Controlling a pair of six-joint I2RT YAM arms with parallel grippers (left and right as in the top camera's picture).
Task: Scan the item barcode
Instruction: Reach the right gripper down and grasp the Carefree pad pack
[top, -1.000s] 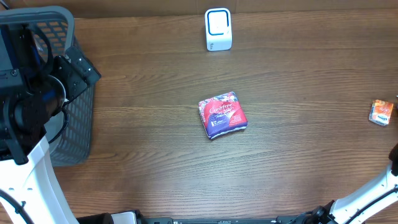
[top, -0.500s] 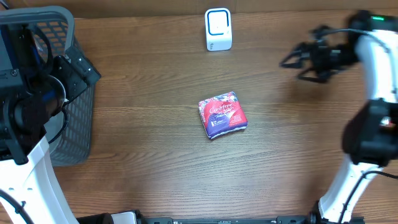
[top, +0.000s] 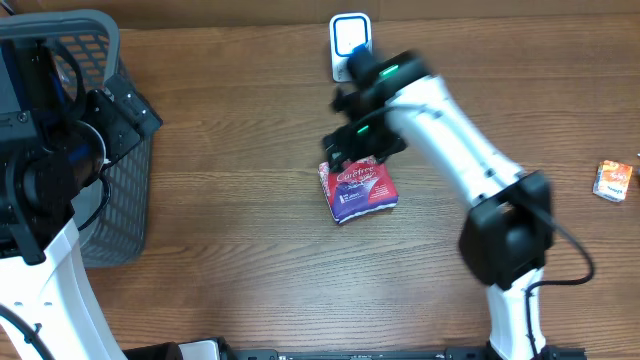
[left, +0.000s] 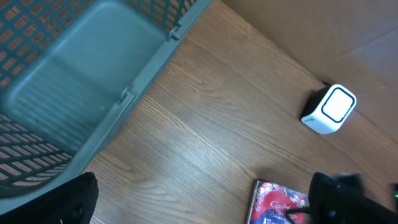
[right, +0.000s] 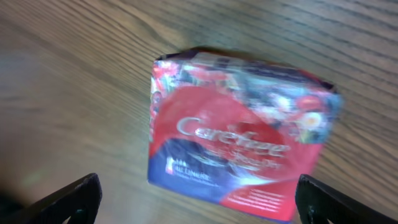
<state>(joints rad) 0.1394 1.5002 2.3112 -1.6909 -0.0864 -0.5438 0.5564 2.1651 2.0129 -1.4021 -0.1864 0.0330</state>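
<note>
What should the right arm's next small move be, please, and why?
Probably lower the right pincer straight down and close it on the red pack. The pincer is open, its fingertips frame the pack in the wrist view, and the pack lies flat on the table, not yet held. It likely needs lifting before it can be shown to the white scanner.

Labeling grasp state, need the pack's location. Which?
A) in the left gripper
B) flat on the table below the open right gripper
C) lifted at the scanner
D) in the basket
B: the pack lies on the table, with the right gripper above it, jaws open and clear of its sides.
</note>
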